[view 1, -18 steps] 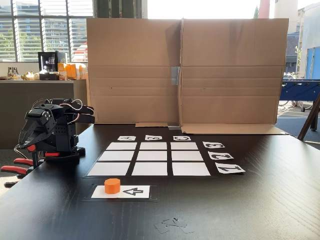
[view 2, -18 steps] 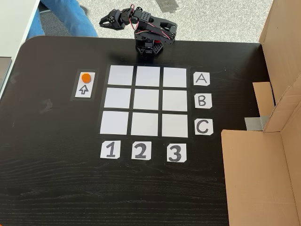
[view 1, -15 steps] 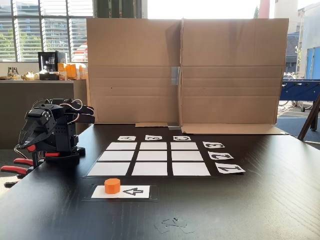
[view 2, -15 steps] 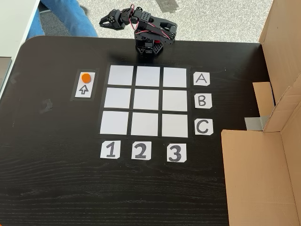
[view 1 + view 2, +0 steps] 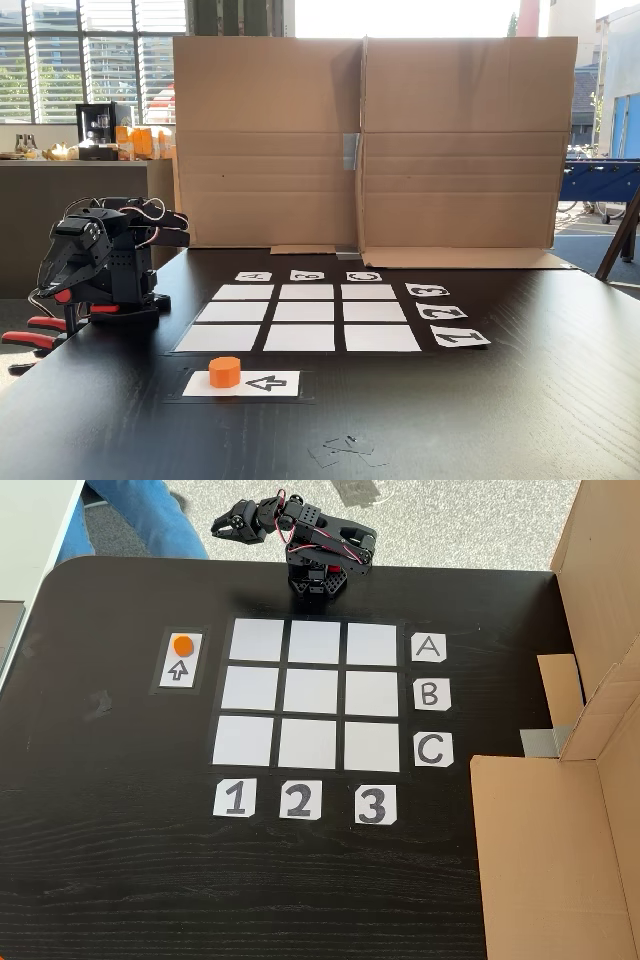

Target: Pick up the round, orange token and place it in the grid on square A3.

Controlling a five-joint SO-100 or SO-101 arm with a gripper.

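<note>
In a fixed view from above, the gripper [image 5: 222,522] sits at the top of the frame, left of centre, its two fingers spread a little apart with nothing between them, pointing toward the left edge and hanging past the far rim of the table [image 5: 120,860]. Behind it the black arm [image 5: 318,548] is folded low over its base, which stands on the table just above the middle column of the grid [image 5: 309,695]. In a fixed view from table level the arm [image 5: 100,262] shows as a dark huddle at the left edge, with red clamp handles [image 5: 30,338] below it; from this side I cannot tell how the fingers stand. The token [image 5: 183,645] lies well apart from the gripper, on the upper end of the arrow card [image 5: 180,661], which sits just left of the grid; the arrow points up at it. From table level the token [image 5: 225,371] stands on the left end of that card [image 5: 262,383], in the lower left part of the frame, in front of the grid [image 5: 303,318]. Square A3 [image 5: 371,643], the top right cell seen from above, beside the card lettered A [image 5: 428,647], is bare. A folded cardboard screen [image 5: 370,140] stands across the far edge of the table, and blue trouser cloth [image 5: 140,510] shows in the upper left corner from above.
</note>
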